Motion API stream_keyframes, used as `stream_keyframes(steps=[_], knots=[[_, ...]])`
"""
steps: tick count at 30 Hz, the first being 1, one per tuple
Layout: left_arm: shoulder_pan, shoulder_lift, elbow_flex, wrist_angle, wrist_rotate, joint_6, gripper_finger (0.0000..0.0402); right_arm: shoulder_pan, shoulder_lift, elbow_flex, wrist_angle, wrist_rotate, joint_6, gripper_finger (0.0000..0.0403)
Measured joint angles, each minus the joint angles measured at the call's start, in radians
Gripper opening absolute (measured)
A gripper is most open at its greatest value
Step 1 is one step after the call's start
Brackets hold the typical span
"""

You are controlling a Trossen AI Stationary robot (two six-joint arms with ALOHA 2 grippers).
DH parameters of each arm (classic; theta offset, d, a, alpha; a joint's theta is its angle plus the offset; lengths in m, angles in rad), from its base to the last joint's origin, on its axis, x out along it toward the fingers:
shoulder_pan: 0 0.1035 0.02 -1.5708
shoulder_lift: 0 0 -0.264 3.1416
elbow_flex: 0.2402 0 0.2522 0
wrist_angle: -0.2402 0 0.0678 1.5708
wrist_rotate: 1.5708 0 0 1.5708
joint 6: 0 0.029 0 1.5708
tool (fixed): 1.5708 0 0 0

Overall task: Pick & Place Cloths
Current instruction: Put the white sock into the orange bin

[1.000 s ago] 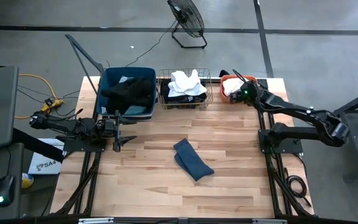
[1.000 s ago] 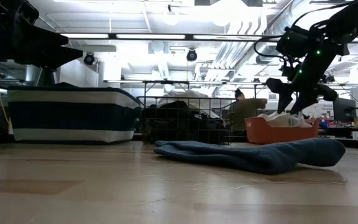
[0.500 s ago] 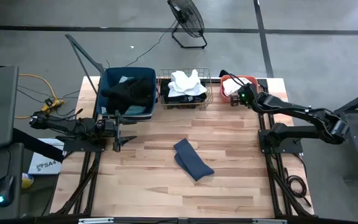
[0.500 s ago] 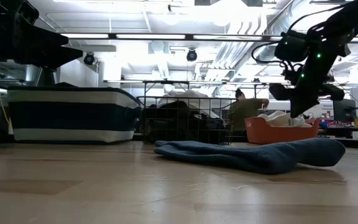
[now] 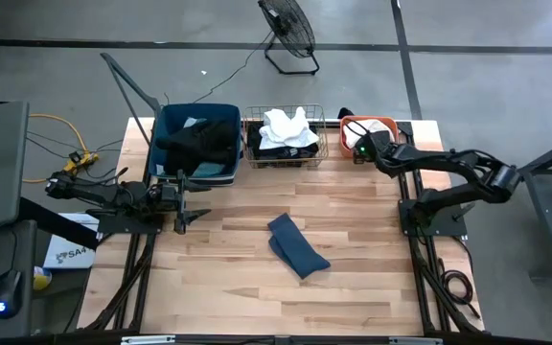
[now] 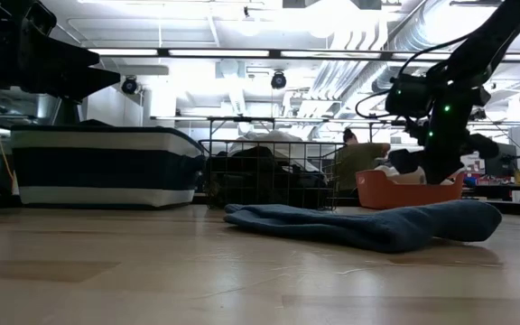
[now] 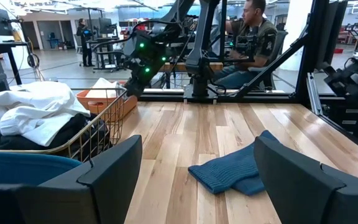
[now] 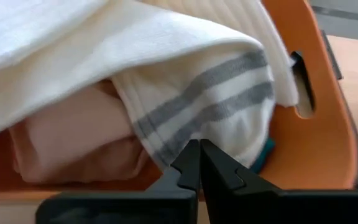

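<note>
A coral tub [image 5: 383, 122] at the far right holds a white cloth with grey stripes [image 8: 210, 99] on a pale pink cloth [image 8: 73, 137]. My right gripper [image 8: 199, 148] is shut, and it slants down into the tub's near side [image 5: 357, 149], its tips at the striped cloth's lower edge. A slate-blue cloth [image 5: 296, 246] lies flat on the table's middle. Black cloths fill the blue tub [image 5: 161, 144]. White cloths on black ones sit in the wire basket [image 5: 286, 163]. My left gripper [image 5: 197, 203] waits open at the left, level and holding nothing. My right gripper's shut fingertips [image 8: 191, 155] meet the lower edge of the white striped cloth [image 8: 179, 140], where it hangs over the pink one in the tub. They come slanting down from the near side. Whether any fabric is caught between them I cannot tell.
The blue tub, wire basket and coral tub [image 6: 409, 194] stand in a row along the far edge. Bare wooden table surrounds the slate-blue cloth [image 6: 368, 226]. A person sits at a desk beyond the table [image 7: 253, 31].
My right gripper has shut, sunk toward the coral tub and tipped more steeply down, and it now stands low at the tub's near side. The cloths on the table and in the other containers have not moved.
</note>
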Motion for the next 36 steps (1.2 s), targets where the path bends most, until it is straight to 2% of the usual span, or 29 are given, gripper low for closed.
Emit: stream_keyframes(steps=[6,18,24,30,36], knots=[[0.000,0.000,0.000,0.000,0.000,0.000,0.0300,0.003,0.006,0.000,0.024,-0.006,-0.004,0.0003],[0.000,0.000,0.000,0.000,0.000,0.000,0.0300,0.070,-0.117,0.000,0.032,-0.022,-0.004,0.0003],[0.000,0.000,0.000,0.000,0.000,0.000,0.0300,0.098,-0.165,0.000,0.175,0.019,-0.055,0.0003],[0.000,0.000,0.000,0.000,0.000,0.000,0.0300,0.040,-0.145,0.000,0.313,0.071,-0.062,0.0003],[0.000,0.000,0.000,0.000,0.000,0.000,0.0300,-0.060,-0.075,0.000,0.426,0.023,-0.075,0.0003]])
